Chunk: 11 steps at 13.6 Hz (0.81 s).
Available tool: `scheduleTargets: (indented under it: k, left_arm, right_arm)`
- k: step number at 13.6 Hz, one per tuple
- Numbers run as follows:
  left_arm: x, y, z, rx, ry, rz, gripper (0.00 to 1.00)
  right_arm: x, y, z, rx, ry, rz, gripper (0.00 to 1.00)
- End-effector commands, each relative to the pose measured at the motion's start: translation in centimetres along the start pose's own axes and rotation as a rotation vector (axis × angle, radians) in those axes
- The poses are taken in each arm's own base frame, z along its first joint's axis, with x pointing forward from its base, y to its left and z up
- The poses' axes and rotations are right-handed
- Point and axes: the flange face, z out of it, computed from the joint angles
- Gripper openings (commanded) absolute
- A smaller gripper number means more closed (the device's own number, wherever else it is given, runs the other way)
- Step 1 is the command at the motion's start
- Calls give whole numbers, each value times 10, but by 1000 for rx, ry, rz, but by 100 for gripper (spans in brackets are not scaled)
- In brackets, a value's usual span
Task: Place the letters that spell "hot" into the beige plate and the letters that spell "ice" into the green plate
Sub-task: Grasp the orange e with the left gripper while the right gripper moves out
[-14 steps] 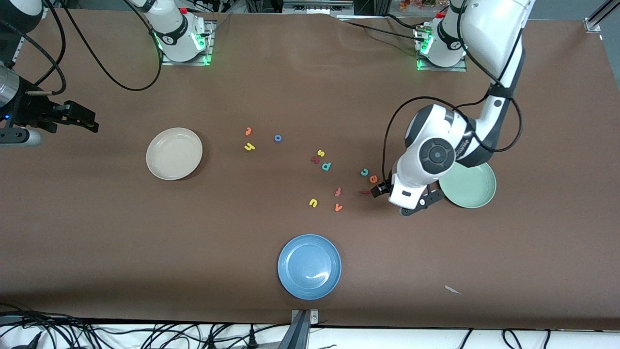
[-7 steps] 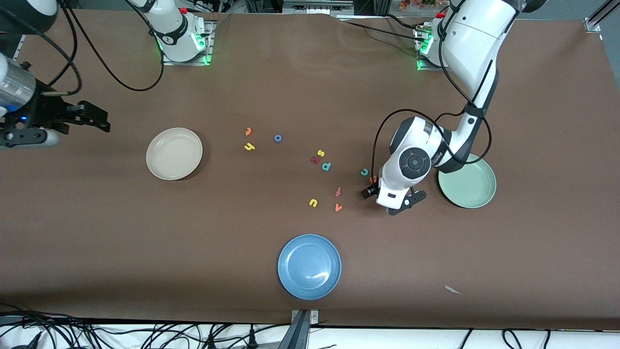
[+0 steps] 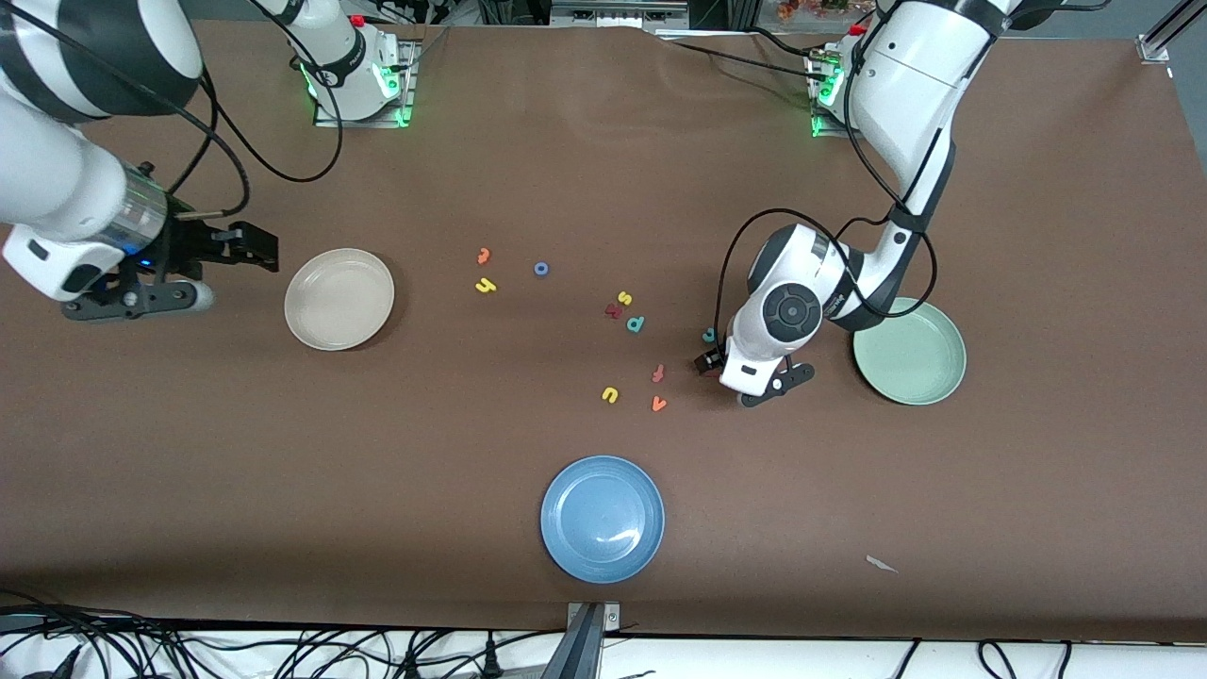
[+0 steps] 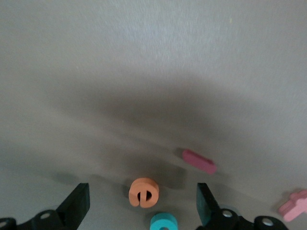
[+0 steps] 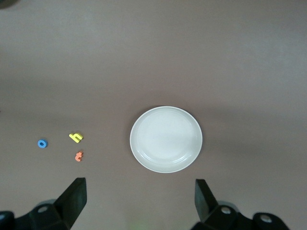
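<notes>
We find the left gripper (image 4: 142,211) spread wide low over the orange "e" (image 4: 143,192), poised to straddle it (right gripper (image 5: 139,201), frame's left edge, likewise wide, empty).

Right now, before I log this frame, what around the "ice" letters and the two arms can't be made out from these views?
- Orange "e" and dark red "i": hidden in the front view by the left arm; seen only in the left wrist view.
- Teal "c": partly covered by that arm in front; cut off by the left wrist view's edge.
- Left tool: fingertips open, bodies cut off.
- Right tool: likewise cut off.
</notes>
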Motion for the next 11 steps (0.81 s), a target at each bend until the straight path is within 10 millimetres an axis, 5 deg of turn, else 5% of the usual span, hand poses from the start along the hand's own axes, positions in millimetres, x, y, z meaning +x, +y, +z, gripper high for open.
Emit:
scheduleTargets:
  k: [1,4,11]
  left_arm:
    - [-10,-7,1,-13,-22,81,97]
    - [-9,-7,1,-13,-21,94,82]
    - [-7,-10,4,-10,-27,99,46]
  right_arm:
    - [12,-45,4,-28,15,11,100]
    - [14,-90,39,-26,51,56,100]
    - [14,-142,142,20,78,-19,100]
